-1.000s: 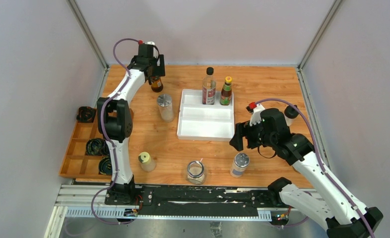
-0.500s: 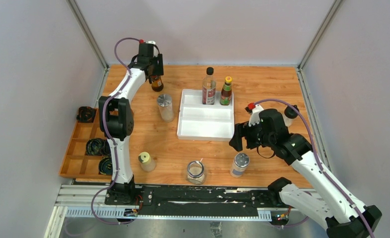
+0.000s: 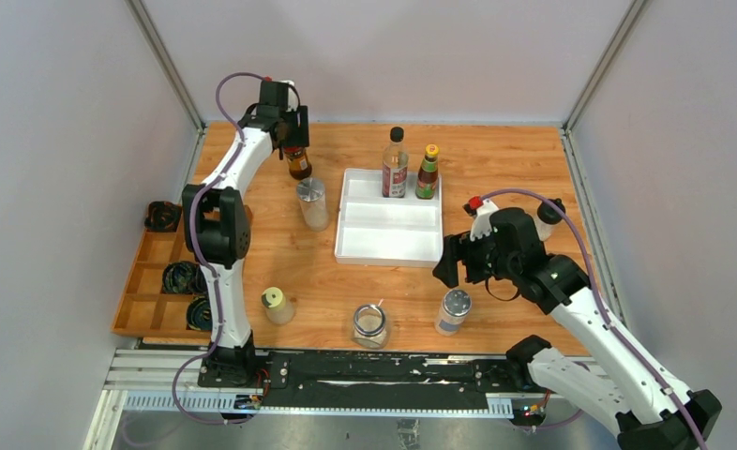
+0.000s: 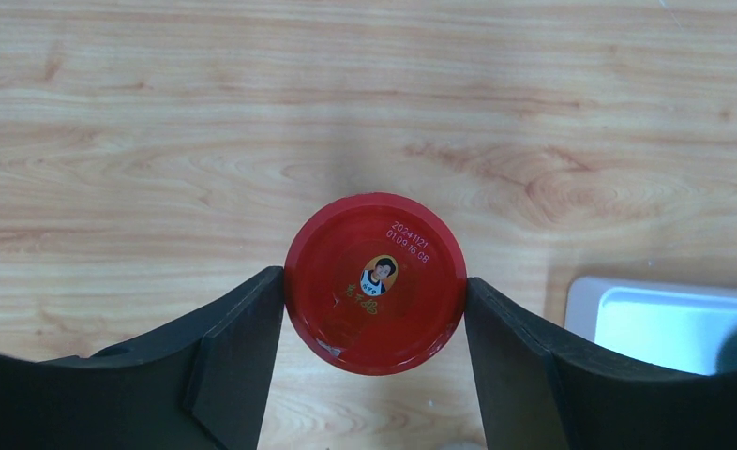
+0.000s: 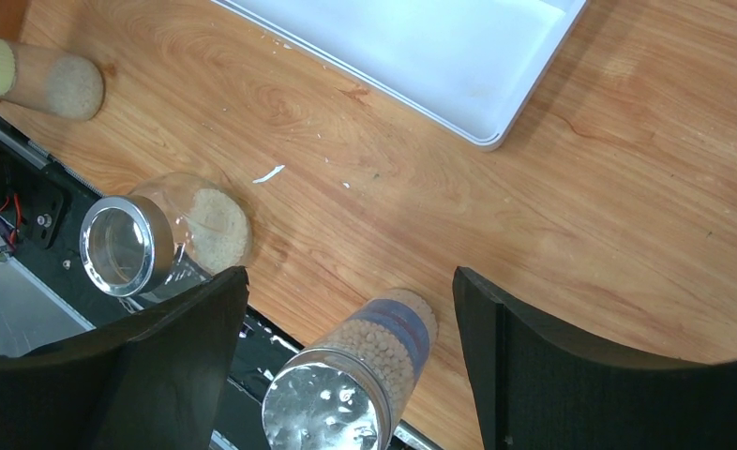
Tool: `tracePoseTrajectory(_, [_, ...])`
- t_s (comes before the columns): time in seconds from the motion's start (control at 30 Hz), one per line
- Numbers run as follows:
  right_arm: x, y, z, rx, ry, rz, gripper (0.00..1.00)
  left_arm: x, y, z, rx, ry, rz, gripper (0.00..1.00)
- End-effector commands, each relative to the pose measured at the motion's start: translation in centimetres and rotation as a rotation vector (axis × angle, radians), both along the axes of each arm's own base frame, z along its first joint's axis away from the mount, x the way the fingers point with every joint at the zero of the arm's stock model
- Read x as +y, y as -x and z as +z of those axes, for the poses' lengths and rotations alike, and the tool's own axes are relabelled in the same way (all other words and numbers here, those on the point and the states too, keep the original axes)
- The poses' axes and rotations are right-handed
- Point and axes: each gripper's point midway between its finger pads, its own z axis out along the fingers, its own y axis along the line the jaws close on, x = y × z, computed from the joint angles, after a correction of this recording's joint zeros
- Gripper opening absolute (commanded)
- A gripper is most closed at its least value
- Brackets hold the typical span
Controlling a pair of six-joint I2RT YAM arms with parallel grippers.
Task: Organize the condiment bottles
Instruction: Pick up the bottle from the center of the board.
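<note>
**A:** Where is the left claw (image 3: 294, 152)?

**B:** At the far left of the table (image 3: 496, 159), closed on the red-capped jar (image 4: 375, 281). One finger presses each side of the cap, and the wrist view shows the cap sitting squarely between them.

**A:** So what is this step?

**B:** I'd say it's carrying that jar right to the white tray (image 3: 388, 246). Two bottles already stand along the tray's far edge.

**A:** How should it go about that?

**B:** Lift straight up and hold the jar upright, because the grip looks to be on the cap and a swinging body could twist loose. Pass above the glass shaker (image 3: 312, 202) standing just nearer, and above the tray's rim. Then set it down beside the tall bottle (image 3: 395, 164) without nudging it.

**A:** And the right claw (image 5: 348, 309)?

**B:** It's wide open, hanging over the silver-lidded jar (image 5: 346, 375) near the front edge. The jar lies between the fingers, but nothing touches it. The claw should centre and come lower before it closes.
</note>
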Motion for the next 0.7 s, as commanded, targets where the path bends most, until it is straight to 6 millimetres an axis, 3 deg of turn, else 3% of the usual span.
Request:
tracePoseTrajectory(0.0, [0.4,0.7,0.1,-0.003,-0.03,0.019,0.85,-0.6,0.8,8.1,-0.132,0.048,-0.038,0.66])
tracePoseTrajectory(0.3, [0.2,1.5,0.6,-0.014,-0.061,0.016,0.85,-2.0,2.4,12.5,-0.196,0.054,-0.11,0.66])
tracePoseTrajectory(0.53, [-0.2,2.2,1.1,-0.023,-0.073,0.008,0.85,-5.2,3.3,15.3,-0.239,0.029,-0.211,0.66])
tracePoseTrajectory(0.67, [-0.5,2.5,1.3,-0.027,-0.078,0.002,0.85,-8.0,3.9,17.2,-0.265,0.052,-0.298,0.66])
